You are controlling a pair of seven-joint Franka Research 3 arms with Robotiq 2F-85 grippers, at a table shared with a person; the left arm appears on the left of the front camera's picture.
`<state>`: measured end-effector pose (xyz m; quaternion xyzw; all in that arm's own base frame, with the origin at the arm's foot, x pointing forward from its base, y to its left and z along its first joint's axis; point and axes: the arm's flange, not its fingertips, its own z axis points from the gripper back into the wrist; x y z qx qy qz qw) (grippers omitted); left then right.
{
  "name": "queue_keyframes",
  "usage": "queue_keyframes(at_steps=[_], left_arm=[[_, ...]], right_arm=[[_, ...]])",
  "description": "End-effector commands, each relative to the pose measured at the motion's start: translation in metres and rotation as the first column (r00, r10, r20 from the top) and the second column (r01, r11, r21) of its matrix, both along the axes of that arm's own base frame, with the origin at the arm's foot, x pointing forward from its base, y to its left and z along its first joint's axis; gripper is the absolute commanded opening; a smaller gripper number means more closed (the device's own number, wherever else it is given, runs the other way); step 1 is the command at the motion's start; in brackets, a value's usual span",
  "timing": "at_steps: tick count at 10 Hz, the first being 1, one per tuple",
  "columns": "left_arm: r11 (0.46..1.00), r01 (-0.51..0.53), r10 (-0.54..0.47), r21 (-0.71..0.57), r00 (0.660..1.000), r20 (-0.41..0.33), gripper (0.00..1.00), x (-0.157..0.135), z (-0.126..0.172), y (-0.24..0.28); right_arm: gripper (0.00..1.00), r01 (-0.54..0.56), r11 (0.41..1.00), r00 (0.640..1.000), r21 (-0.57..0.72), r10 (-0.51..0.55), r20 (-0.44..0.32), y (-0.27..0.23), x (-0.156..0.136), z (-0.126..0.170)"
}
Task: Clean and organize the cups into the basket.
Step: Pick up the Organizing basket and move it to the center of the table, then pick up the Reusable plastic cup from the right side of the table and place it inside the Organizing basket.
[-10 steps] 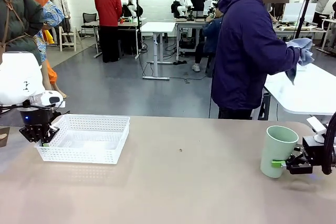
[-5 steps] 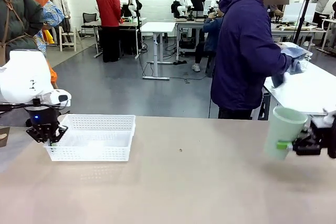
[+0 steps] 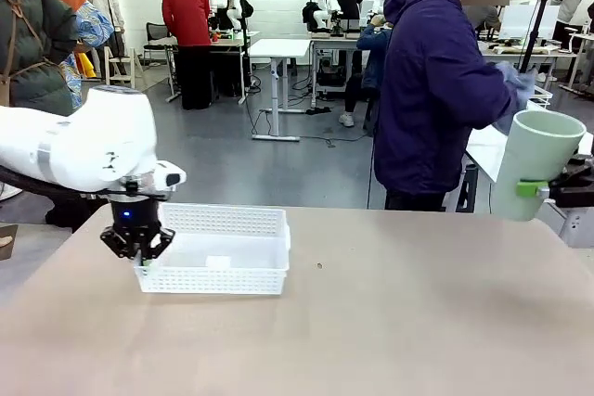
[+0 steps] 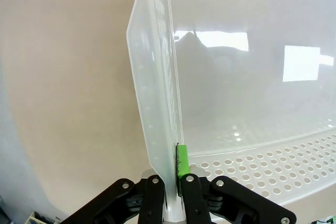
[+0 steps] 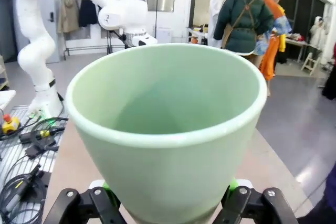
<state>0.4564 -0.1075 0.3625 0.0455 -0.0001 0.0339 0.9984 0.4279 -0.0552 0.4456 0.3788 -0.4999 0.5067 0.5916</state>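
The left gripper (image 4: 176, 182) pinches an end wall of the shallow white lattice plastic basket (image 3: 218, 278) on the tan worktop (image 3: 371, 322), probably to reposition it, while the right gripper (image 5: 169, 211) holds the pale mint tapered cup (image 3: 538, 162) aloft near the person (image 3: 436, 90).

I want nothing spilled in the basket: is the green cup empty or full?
Empty. The right wrist view looks down into the green cup: bare mint walls, nothing inside.
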Motion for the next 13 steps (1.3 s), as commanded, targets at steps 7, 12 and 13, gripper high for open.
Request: queue_keyframes(at_steps=[7, 12, 13], left_arm=[[0.992, 0.113, -0.113, 0.054, 0.994, -0.006, 0.00, -0.017, -0.006, -0.144], [0.991, 0.131, -0.131, 0.011, 0.991, -0.011, 0.00, -0.020, -0.006, -0.146], [0.991, 0.131, -0.131, 0.011, 0.991, -0.011, 0.00, -0.020, -0.006, -0.146]], right_arm=[[0.24, -0.037, 0.999, 0.999, 0.021, 0.037, -0.001, 0.001, 0.005, -0.027], [0.24, -0.037, 0.999, 0.999, 0.021, 0.037, -0.001, 0.001, 0.005, -0.027], [0.83, -0.030, 0.999, 0.999, 0.013, 0.030, -0.013, 0.001, 0.007, -0.030]])
